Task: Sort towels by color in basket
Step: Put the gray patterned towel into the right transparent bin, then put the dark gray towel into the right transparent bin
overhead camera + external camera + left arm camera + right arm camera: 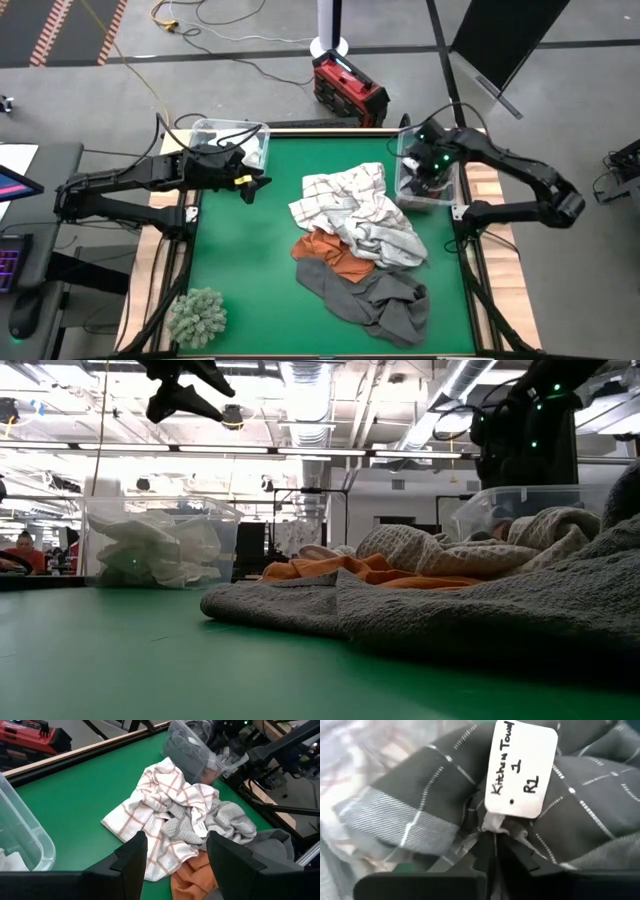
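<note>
A heap of towels is seen on the green table (240, 260), its long axis running from the right-hand clear bin (446, 192) diagonally toward the near edge. At the end of the heap nearest that bin a white grid-checked towel (340, 198) is spread, its long side lying across the heap. Against it, on the side away from the bin, a light grey waffle towel (385, 240) is bunched. A rust-orange towel (330, 255) is tucked partly under both, and beyond it a dark grey towel (375, 295) is stretched out at the heap's far end from the bin.

The right gripper (495, 851) is lowered into the right-hand clear bin, where a dark grey checked towel (420, 795) lies crumpled with a white paper tag (520, 770) reading "Kitchen Towel 1 R1". The fingertips are pressed close together at the fold under the tag; whether the cloth is pinched or just let go cannot be told.

The left gripper (175, 852) is held in the air across the table from that bin, its fingers (132, 857) parted and nothing between them, pointed toward the heap. Beside it a second clear bin (232, 140) holding white cloths (160, 550) is set at the table's opposite side. A fuzzy grey-green clump (197, 316) lies well apart from the heap, at the near corner farthest from the right-hand bin.
</note>
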`<act>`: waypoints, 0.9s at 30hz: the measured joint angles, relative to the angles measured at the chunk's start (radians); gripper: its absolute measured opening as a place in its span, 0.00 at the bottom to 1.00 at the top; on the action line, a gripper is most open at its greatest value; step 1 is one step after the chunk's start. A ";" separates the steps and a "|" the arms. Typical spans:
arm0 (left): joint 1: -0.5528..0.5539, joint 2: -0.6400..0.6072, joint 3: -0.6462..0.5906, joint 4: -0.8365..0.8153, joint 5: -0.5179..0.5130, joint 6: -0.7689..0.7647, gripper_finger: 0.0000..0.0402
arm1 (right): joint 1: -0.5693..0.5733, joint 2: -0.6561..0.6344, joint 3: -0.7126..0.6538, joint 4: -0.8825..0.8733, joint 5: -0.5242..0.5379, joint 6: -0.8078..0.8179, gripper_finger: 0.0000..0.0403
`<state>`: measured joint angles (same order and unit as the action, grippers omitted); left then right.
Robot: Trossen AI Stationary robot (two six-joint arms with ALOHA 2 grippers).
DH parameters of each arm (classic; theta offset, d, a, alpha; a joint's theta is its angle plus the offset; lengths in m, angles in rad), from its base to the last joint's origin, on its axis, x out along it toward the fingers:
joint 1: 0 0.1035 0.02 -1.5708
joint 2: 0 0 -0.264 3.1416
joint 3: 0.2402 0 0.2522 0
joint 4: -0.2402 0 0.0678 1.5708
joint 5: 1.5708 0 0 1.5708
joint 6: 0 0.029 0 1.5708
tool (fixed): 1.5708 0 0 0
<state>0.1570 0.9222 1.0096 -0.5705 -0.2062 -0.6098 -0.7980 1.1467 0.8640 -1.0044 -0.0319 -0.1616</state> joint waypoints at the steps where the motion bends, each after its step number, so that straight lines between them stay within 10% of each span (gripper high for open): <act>1: 0.000 0.000 0.000 0.000 0.000 0.000 0.48 | 0.005 -0.004 0.011 -0.012 -0.001 -0.003 0.18; 16: 0.000 0.000 0.000 0.000 -0.003 -0.004 0.48 | 0.087 -0.015 0.243 -0.265 0.087 0.049 0.60; 27: 0.000 0.000 0.000 0.000 -0.019 -0.004 0.48 | 0.299 -0.014 0.396 -0.077 0.111 0.167 0.63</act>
<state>0.1574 0.9221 1.0096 -0.5704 -0.2254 -0.6140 -0.4989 1.1328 1.2602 -1.0818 0.0792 0.0055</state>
